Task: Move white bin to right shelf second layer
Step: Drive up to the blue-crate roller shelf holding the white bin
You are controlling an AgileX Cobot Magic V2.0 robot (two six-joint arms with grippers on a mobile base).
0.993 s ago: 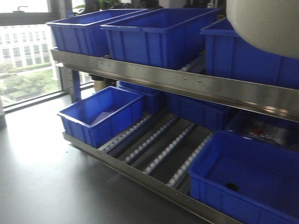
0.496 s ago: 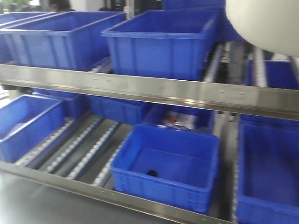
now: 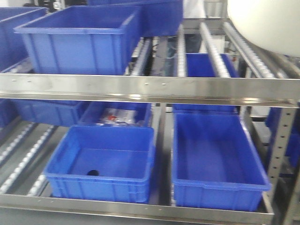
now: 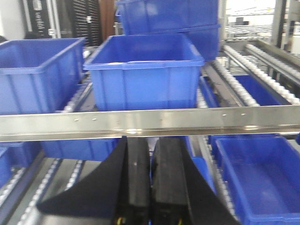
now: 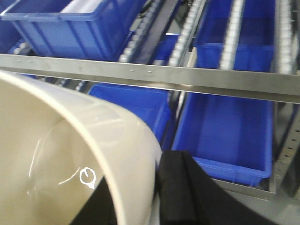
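Note:
The white bin (image 3: 267, 23) fills the top right corner of the front view, held up in front of the rack. In the right wrist view it is a cream tub (image 5: 70, 154) with its mouth toward the camera. My right gripper (image 5: 140, 192) is shut on the bin's wall, with one black finger (image 5: 185, 187) outside and the other inside. The right shelf second layer shows its riveted steel front bar (image 3: 187, 89) and bare roller rails (image 3: 243, 47) just below and behind the bin. It also shows in the right wrist view (image 5: 187, 77). My left gripper (image 4: 151, 154) is shut and empty, below the bar (image 4: 140, 123).
A large blue crate (image 3: 79, 40) sits on the left of the second layer. Two blue crates (image 3: 101, 164) (image 3: 215, 159) stand side by side on the level below. More crates lie further back. A perforated steel upright (image 3: 281, 145) bounds the rack on the right.
The front view has swung right along the rack, so the crates have slid left. The bare rails on the right have come into view. The bin stays in the top right corner.

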